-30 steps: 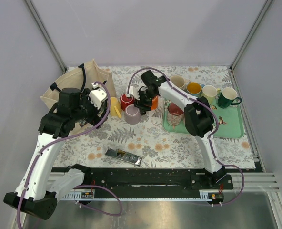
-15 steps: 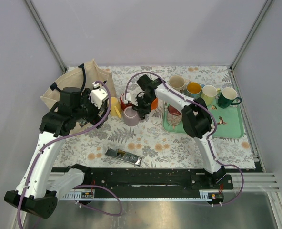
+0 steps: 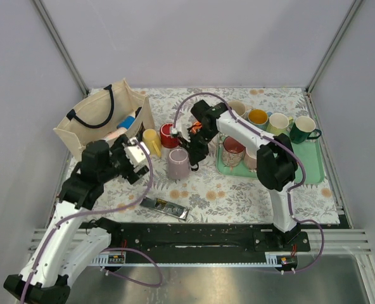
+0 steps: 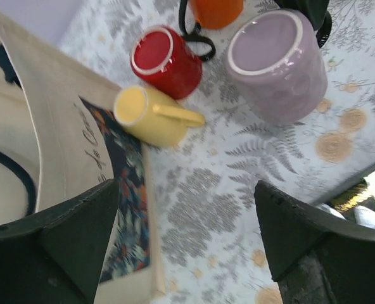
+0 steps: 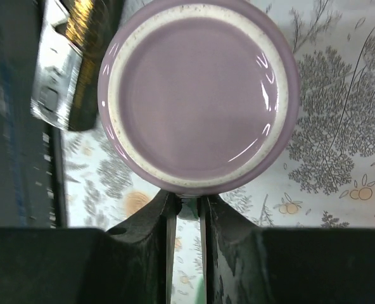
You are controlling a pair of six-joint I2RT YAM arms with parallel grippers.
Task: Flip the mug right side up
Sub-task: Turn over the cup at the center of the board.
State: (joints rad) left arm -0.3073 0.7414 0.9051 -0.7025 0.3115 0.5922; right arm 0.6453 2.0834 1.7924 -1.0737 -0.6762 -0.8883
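The lilac mug [image 3: 178, 164] is upside down left of the green tray, its pale-ringed base facing the right wrist camera [image 5: 197, 95]. It also shows in the left wrist view [image 4: 276, 63], tilted. My right gripper [image 3: 193, 157] is shut on the mug's handle at the mug's right side; in the right wrist view the gripper [image 5: 183, 204] has its jaws pinched under the rim of the base. I cannot tell whether the mug touches the cloth. My left gripper [image 3: 137, 158] is open and empty, left of the mug, over the cloth [image 4: 187, 215].
A yellow mug [image 3: 152, 140], a red mug [image 3: 169, 134] and an orange mug [image 4: 216, 9] lie behind the lilac one. A tote bag [image 3: 99, 120] stands at the back left. The green tray [image 3: 305, 168] holds mugs, with several more behind it. A foil packet [image 3: 165, 207] lies near the front.
My left arm has lowered. My right gripper has carried the lilac mug nearer the front and tilted it.
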